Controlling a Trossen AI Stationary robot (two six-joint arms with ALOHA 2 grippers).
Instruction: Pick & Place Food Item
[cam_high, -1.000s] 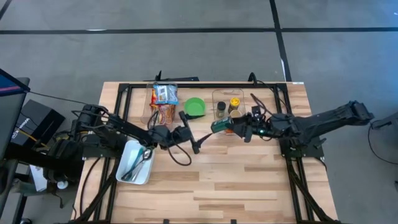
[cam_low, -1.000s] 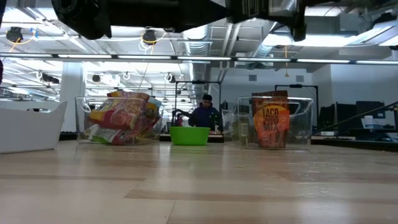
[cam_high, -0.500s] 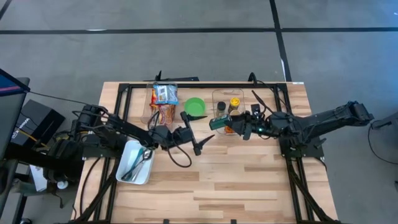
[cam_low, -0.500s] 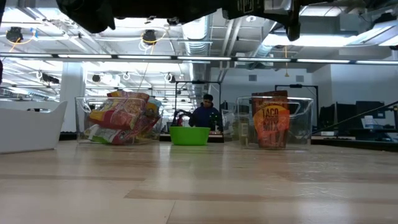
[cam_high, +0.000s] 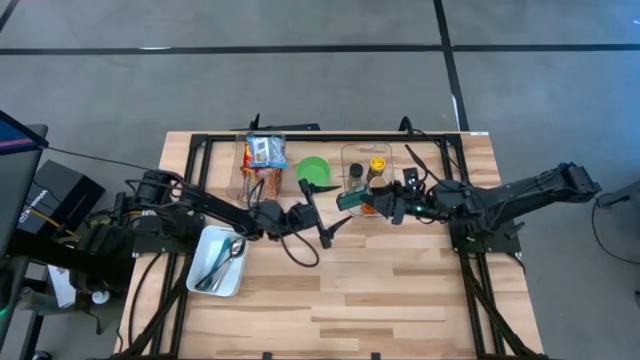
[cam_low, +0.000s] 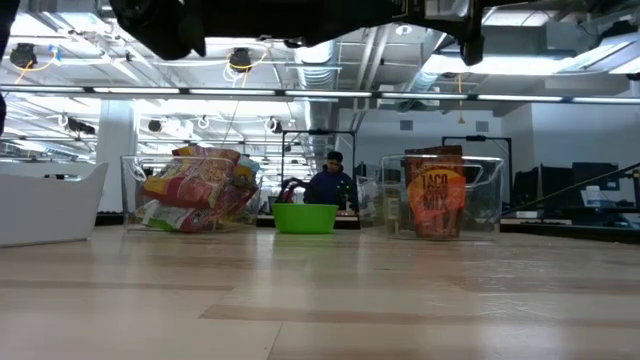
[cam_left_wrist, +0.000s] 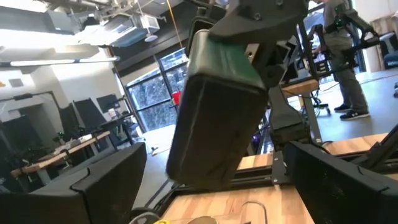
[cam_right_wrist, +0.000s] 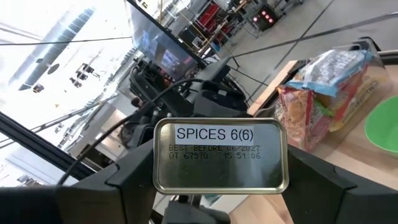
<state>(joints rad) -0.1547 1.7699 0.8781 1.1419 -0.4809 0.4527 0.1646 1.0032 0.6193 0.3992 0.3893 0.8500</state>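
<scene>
Right jaws (cam_high: 343, 200) clamped on a spice tin (cam_right_wrist: 220, 155), held up off the worktop (cam_high: 400, 290) just in front of the clear bin (cam_high: 365, 165) and beside the green bowl (cam_high: 314, 171). Left jaws (cam_high: 318, 212) spread wide, holding nothing, hanging close to the tin, nearly nose to nose with it. Looks like mid-carry: tin picked, not placed yet. Next up, probably a handover to the left, or a straight drop in the bowl; hard to call from here. Either way needs a steady line-up before letting go.

Right wrist view gives the tin's label, SPICES. Left wrist view only gets the tin's dark green side, close up. High view alone shows both arms' spacing. Low view shows the left jaws at its top edge but not the tin, plus the bowl, snack bags (cam_low: 195, 188) and a person far back.
</scene>
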